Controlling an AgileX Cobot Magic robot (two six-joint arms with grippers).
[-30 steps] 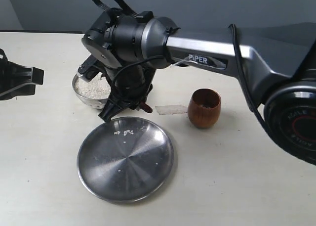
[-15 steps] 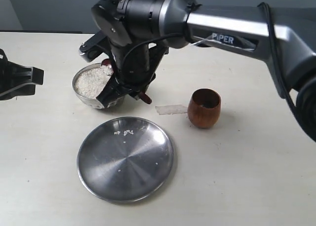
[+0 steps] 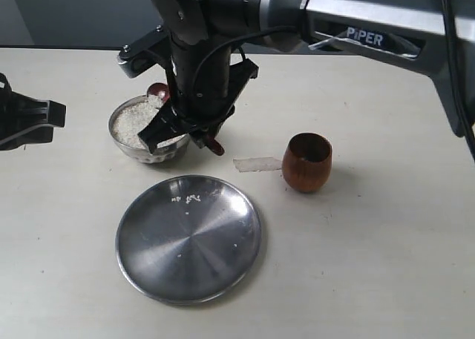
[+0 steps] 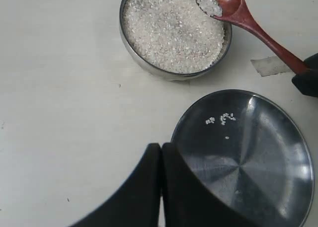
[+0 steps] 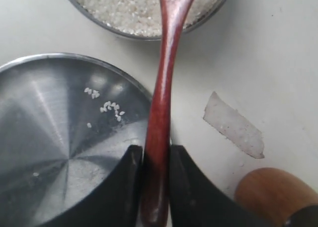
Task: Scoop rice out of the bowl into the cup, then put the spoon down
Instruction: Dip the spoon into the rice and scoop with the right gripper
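The steel bowl holds white rice at the table's left. My right gripper is shut on the handle of the reddish-brown spoon. The spoon's oval end carries a small heap of rice and hovers over the bowl's rim. To the right, apart from the arm, the wooden cup stands upright. My left gripper is shut on nothing, off at the left edge.
A wide steel plate lies in front of the bowl with a few stray grains on it. Between bowl and cup a scrap of clear tape is stuck to the table.
The right arm has risen and swung back, lifting the spoon out of the rice with a small load. The left arm, cup and plate have not moved.
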